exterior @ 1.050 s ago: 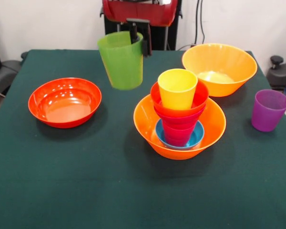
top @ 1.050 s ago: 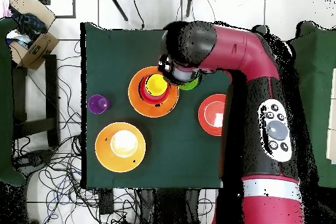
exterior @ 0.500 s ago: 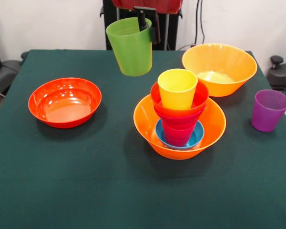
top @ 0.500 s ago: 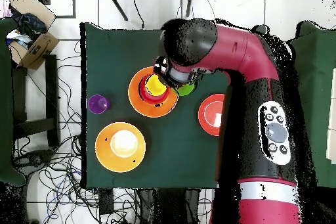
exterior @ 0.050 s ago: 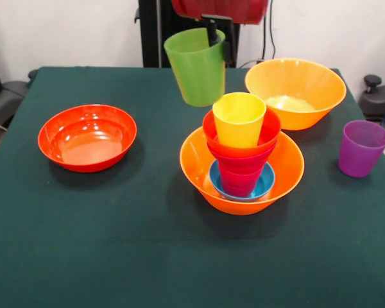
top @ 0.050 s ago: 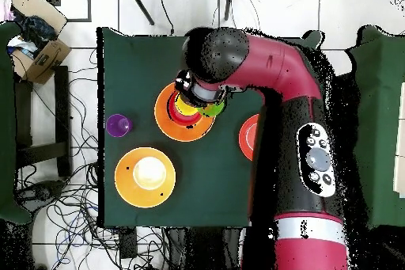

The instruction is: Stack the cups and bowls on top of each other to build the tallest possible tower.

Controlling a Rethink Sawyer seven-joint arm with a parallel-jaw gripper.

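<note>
Above tower (exterior @ 0.050 s ago: pixel 242 154), green cup (exterior @ 0.050 s ago: pixel 196 66) pinched by jaws, no readable writing

Green cup (exterior @ 0.050 s ago: pixel 197 66) aloft, tilted, beside yellow-topped tower (exterior @ 0.050 s ago: pixel 242 154).

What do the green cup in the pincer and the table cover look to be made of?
The green cup looks like smooth plastic with a satin finish: even colour, thin rim, soft sheen. The pincer grips its rim. The table cover looks like dark green cloth, matte, with no reflections and a faint weave; felt or similar, though the exact fabric is unclear.
</note>
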